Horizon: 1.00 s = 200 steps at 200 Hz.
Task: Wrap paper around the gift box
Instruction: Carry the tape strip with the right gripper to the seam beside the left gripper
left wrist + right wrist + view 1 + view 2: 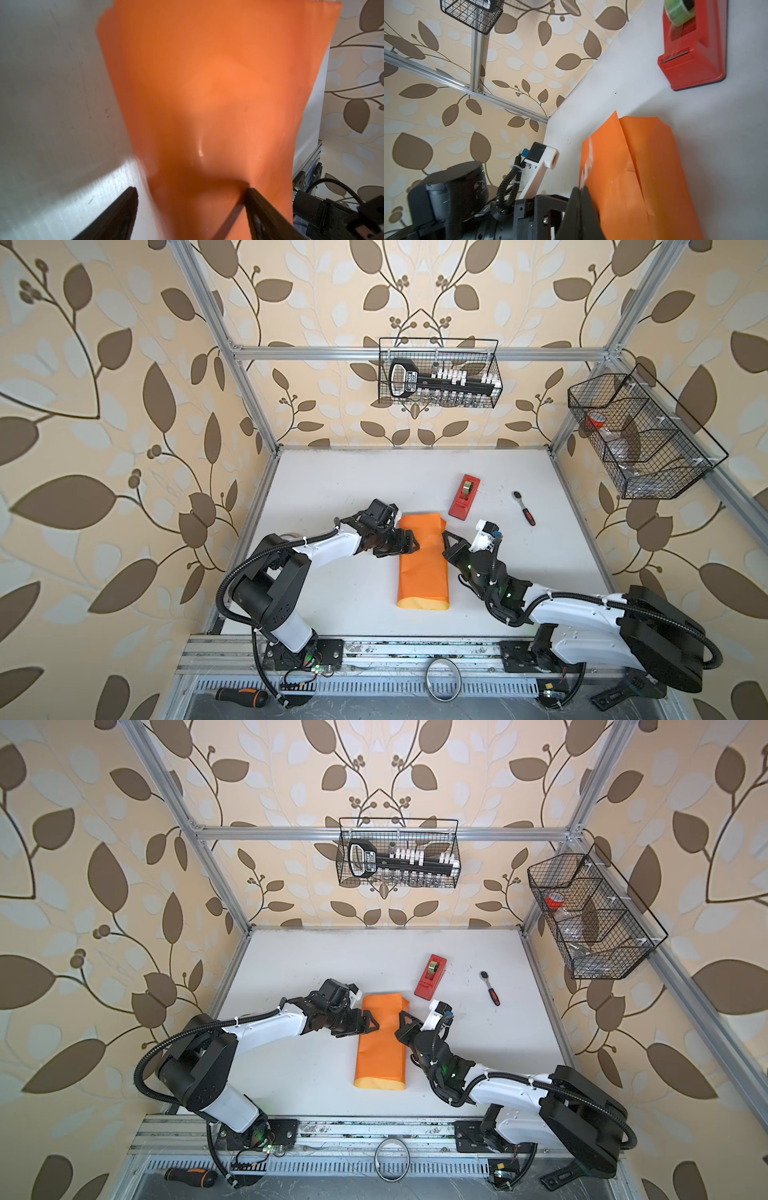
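The paper [424,576] lies flat, folded into a long orange sleeve, pale yellow at its near end

Surfaces in front of you
You have smooth orange paper [423,568] with a soft sheen and sharp creases, on a matt white desk [332,497]; the tape dispenser [464,497] is glossy red plastic, the wall basket [438,339] thin black metal wire

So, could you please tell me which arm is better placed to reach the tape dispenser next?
Right, I'd say: the tape dispenser lies close beside the right gripper, while the left gripper hangs open over the paper, farther from it.
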Available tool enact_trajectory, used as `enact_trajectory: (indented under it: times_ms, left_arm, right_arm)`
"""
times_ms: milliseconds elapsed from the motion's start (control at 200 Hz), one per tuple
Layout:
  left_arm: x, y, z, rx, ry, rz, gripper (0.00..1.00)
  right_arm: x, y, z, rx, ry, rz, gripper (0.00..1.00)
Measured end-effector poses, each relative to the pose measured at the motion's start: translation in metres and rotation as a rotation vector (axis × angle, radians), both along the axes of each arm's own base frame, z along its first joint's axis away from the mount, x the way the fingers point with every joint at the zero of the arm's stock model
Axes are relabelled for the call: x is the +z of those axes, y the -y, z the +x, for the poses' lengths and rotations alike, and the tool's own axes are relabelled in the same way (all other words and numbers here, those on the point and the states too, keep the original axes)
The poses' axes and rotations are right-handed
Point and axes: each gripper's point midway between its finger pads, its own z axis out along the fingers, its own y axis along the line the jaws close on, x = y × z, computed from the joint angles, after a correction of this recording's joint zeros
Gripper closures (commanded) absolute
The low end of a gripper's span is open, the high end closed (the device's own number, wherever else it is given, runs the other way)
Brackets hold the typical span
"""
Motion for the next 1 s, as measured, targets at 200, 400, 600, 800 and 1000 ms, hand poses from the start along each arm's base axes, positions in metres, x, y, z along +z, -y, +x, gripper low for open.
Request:
enact_trajectory:
  times_ms: [200, 400, 600, 800, 1000]
  left_arm:
    - [0.000, 0.000, 0.000, 0.000, 0.000, 0.000, 0.18]
    - [0.000, 0.000, 0.000, 0.000, 0.000, 0.000, 0.18]
    - [0.000, 0.000, 0.000, 0.000, 0.000, 0.000, 0.18]
    - [-0.001, 0.000, 0.000, 0.000, 0.001, -0.002, 0.18]
    - [-0.001, 0.000, 0.000, -0.001, 0.001, -0.003, 0.18]
  right_arm:
    - [-0.021, 0.001, 0.001, -0.052, -0.019, -0.062, 1.00]
    - [-0.038, 0.000, 0.003, -0.063, -0.035, -0.103, 1.00]
    - [-0.041, 0.000, 0.004, -0.070, -0.031, -0.117, 1.00]
    - [-0.049, 0.000, 0.005, -0.071, -0.041, -0.136, 1.00]
    - [-0.052, 0.000, 0.005, -0.072, -0.044, -0.141, 1.00]
